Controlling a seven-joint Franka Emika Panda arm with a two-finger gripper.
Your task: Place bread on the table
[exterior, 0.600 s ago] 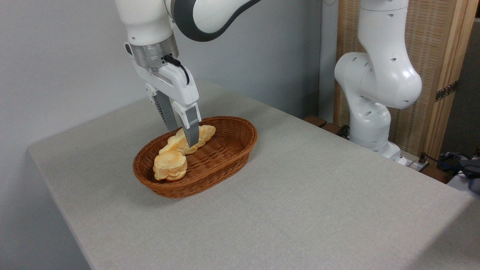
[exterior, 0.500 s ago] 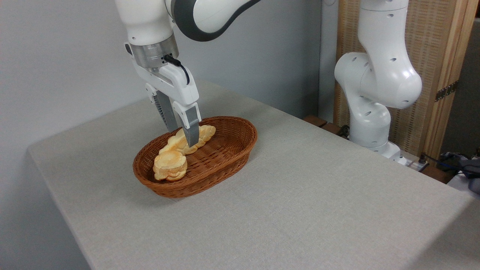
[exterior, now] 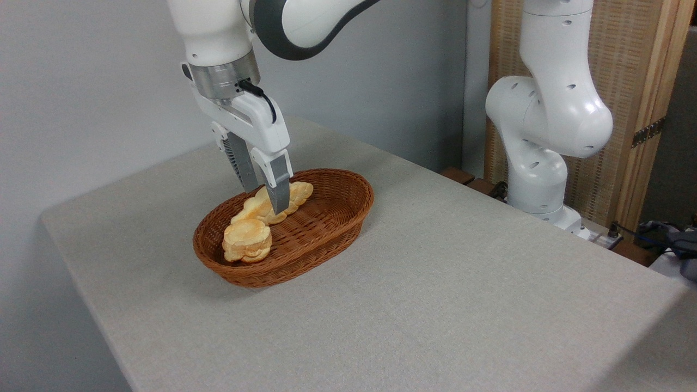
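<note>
Open above the bread [exterior: 272, 204], my gripper [exterior: 267, 200] hangs at centre-left of the frame, pointed down into the wicker basket [exterior: 332, 228].

Item: bread. Long braided golden loaf, lying inside the basket along its far-left wall. Long axis runs from lower left to upper right of the frame, roughly in line with the basket's own length. One end sits behind the round bun [exterior: 246, 239]; the other, pointed end shows to the right of my near finger.

Item: gripper. Two fingers [exterior: 279, 188] spread apart above the loaf, not yet down around it. Position is about mid-length of the loaf. Jaws stand fully open; the loaf is not clasped. The loaf does not look raised off the basket floor.

Item: round bun. Stacked, at the lower-left end of the basket, just beside the loaf's end, clear of my fingers.

Item: table [exterior: 463, 283]. Grey-beige top, wide bare area to the right and lower right of the basket.

Judgement: the grip should cross the long axis squarely, so the lift should go straight up over the rim, then rightward to the bare top. Risk: the loaf's ends drooping or catching the rim.
</note>
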